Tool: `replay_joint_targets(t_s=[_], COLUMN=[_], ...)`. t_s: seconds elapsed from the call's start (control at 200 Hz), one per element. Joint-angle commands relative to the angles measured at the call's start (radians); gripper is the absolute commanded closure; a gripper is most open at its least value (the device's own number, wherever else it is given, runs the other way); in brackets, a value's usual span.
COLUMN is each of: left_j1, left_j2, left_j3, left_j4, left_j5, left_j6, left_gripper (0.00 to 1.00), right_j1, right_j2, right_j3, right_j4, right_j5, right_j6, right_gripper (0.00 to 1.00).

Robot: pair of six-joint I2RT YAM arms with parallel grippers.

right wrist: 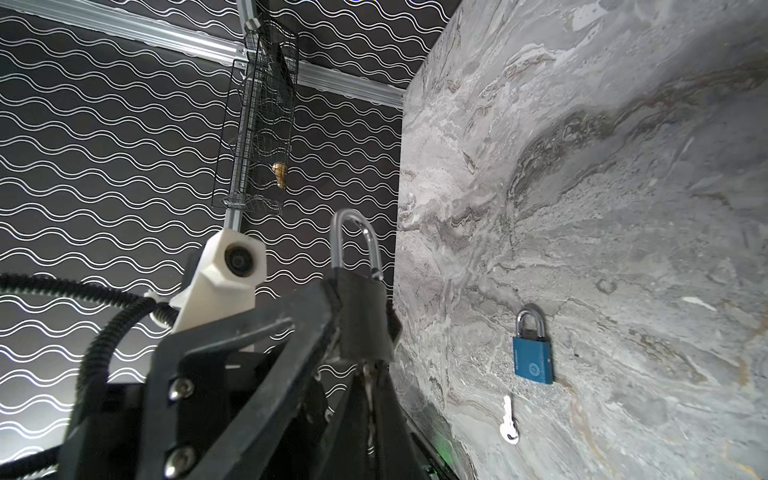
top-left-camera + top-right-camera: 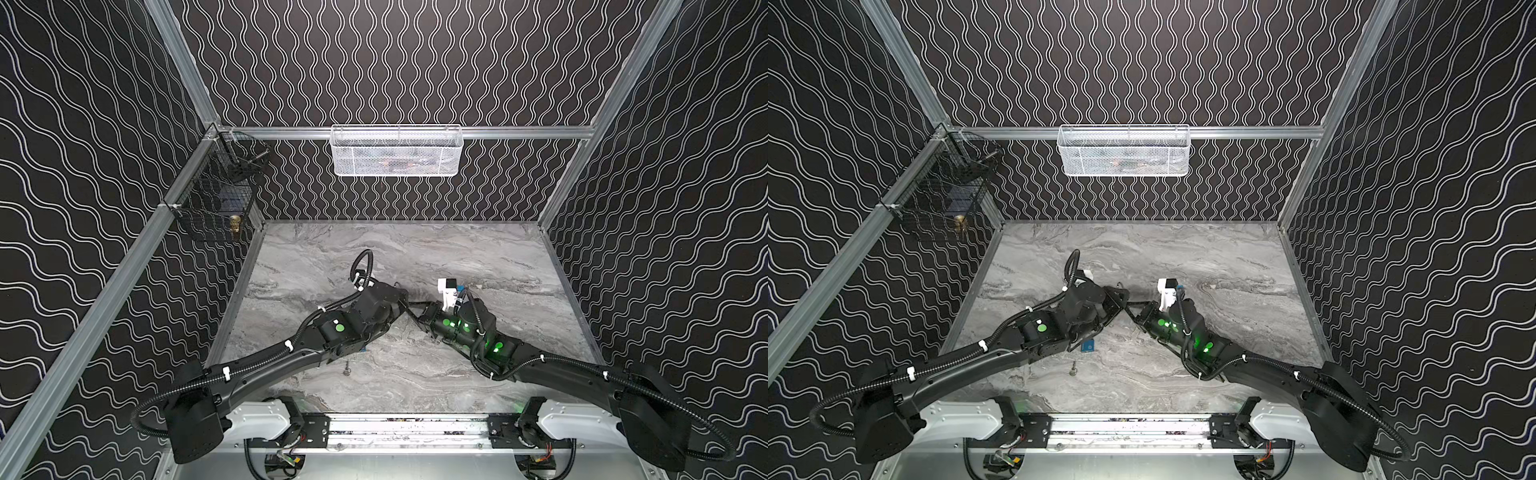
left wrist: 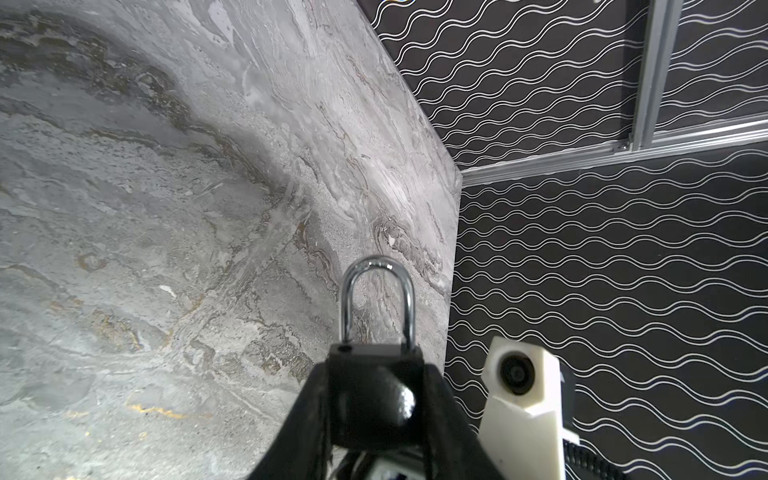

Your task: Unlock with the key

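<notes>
A black padlock [image 3: 374, 395] with a silver shackle [image 3: 376, 299] hangs above the middle of the marble table, with my left gripper [image 3: 374, 374] shut on its body from both sides. The right wrist view shows the same padlock [image 1: 361, 316], shackle pointing away. My right gripper [image 1: 368, 368] is shut just under the padlock's base. A thin sliver of metal, the key [image 1: 367, 380], shows between its fingers and runs into the base. In both top views the two grippers [image 2: 405, 305] [image 2: 417, 311] meet tip to tip and hide the padlock.
A blue padlock [image 1: 532, 357] [image 2: 1088, 345] and a loose silver key [image 1: 509, 424] [image 2: 346, 370] lie on the table [image 2: 478, 257] under the left arm. A black wire basket [image 2: 216, 195] hangs on the left wall, a white mesh basket [image 2: 397, 151] on the back rail.
</notes>
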Motion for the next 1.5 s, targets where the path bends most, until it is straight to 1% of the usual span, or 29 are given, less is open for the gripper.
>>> replay_joint_targets(t_s=[0.0,0.105,0.19,0.305,0.455,0.541,0.656,0.771,0.821,0.906,1.001,1.086,1.146,1.226,1.246,1.326,1.426,1.491], left_j1=[-0.003,-0.003,-0.003,0.002,0.014,0.025,0.039,0.045,0.046,0.046,0.047,0.048,0.048,0.048,0.048,0.047,0.047,0.048], left_j2=[-0.004,-0.009,-0.012,-0.021,-0.035,-0.047,-0.074,-0.124,-0.148,-0.187,-0.239,-0.295,-0.331,-0.369,-0.377,-0.405,-0.422,-0.424], left_j3=[0.002,0.004,0.012,0.026,0.04,0.036,0.021,-0.026,-0.056,-0.109,-0.188,-0.283,-0.352,-0.419,-0.435,-0.491,-0.549,-0.559], left_j4=[-0.004,-0.025,-0.056,-0.087,-0.129,-0.131,-0.133,-0.109,-0.081,-0.039,0.038,0.162,0.252,0.32,0.333,0.398,0.486,0.496], left_j5=[0.063,0.022,-0.015,-0.06,-0.106,-0.114,-0.114,-0.126,-0.124,-0.119,-0.093,-0.063,-0.033,-0.016,-0.015,0.005,0.044,0.047], left_j6=[-0.011,0.026,0.061,0.105,0.165,0.22,0.332,0.491,0.566,0.708,0.871,0.99,1.068,1.138,1.15,1.204,1.256,1.27], left_gripper=[1.0,1.0,1.0,1.0,1.0,1.0,1.0,1.0,1.0,1.0,1.0,1.0,1.0,1.0,1.0,1.0,1.0,1.0], right_j1=[0.008,0.008,0.008,0.008,0.008,0.008,0.008,0.005,0.003,-0.002,-0.015,-0.019,-0.023,-0.029,-0.03,-0.031,-0.03,-0.03], right_j2=[-0.014,-0.014,-0.013,-0.021,-0.042,-0.064,-0.107,-0.13,-0.13,-0.119,-0.087,-0.057,-0.035,-0.002,0.011,0.064,0.127,0.168], right_j3=[0.022,0.003,0.003,0.007,0.001,0.013,0.023,0.068,0.101,0.161,0.25,0.326,0.372,0.419,0.463,0.536,0.602,0.652], right_j4=[0.142,0.136,0.106,0.056,0.016,-0.057,-0.151,-0.273,-0.338,-0.445,-0.571,-0.669,-0.728,-0.791,-0.81,-0.889,-0.951,-0.987], right_j5=[-0.017,-0.012,-0.018,-0.015,-0.021,-0.019,0.008,0.01,0.006,-0.001,-0.036,-0.058,-0.059,-0.071,-0.075,-0.088,-0.085,-0.078], right_j6=[-0.039,-0.06,-0.09,-0.138,-0.216,-0.277,-0.338,-0.4,-0.439,-0.491,-0.552,-0.612,-0.645,-0.675,-0.683,-0.714,-0.735,-0.743], right_gripper=[1.0,1.0,0.93,0.79,0.73,0.68,0.6,0.54,0.53,0.43,0.38,0.32,0.29,0.24,0.24,0.22,0.21,0.2])
